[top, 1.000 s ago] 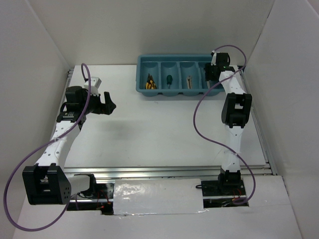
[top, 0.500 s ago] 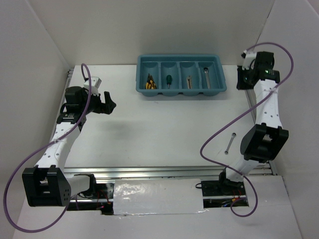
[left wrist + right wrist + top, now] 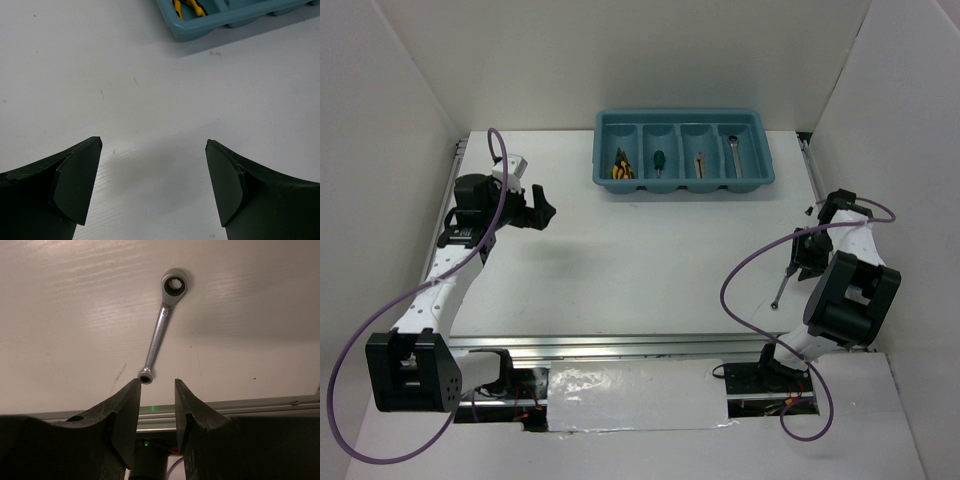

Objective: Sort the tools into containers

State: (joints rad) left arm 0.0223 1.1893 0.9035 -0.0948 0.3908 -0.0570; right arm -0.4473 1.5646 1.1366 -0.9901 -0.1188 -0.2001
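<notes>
The teal tray of containers (image 3: 760, 168) stands at the back of the table. Its compartments hold, from left to right, yellow-handled pliers (image 3: 620, 168), a green-handled screwdriver (image 3: 660, 160), a small silver piece (image 3: 700, 163) and a silver wrench (image 3: 735, 155). Another silver wrench (image 3: 781, 288) (image 3: 161, 332) lies on the table at the near right. My right gripper (image 3: 804, 262) (image 3: 156, 382) hovers at its large end, jaws narrowly open with nothing between them. Far left, my left gripper (image 3: 542, 210) (image 3: 153, 142) stands wide open over bare table.
The tray's corner (image 3: 210, 27) with the pliers (image 3: 187, 6) shows at the top of the left wrist view. A metal rail (image 3: 240, 407) runs along the table's near edge just past the right fingers. White walls close in both sides.
My right arm has swung from the tray's rightmost compartment, where a wrench now lies, back to the near right over the loose wrench. Its jaws have narrowed. The left arm has not moved.
</notes>
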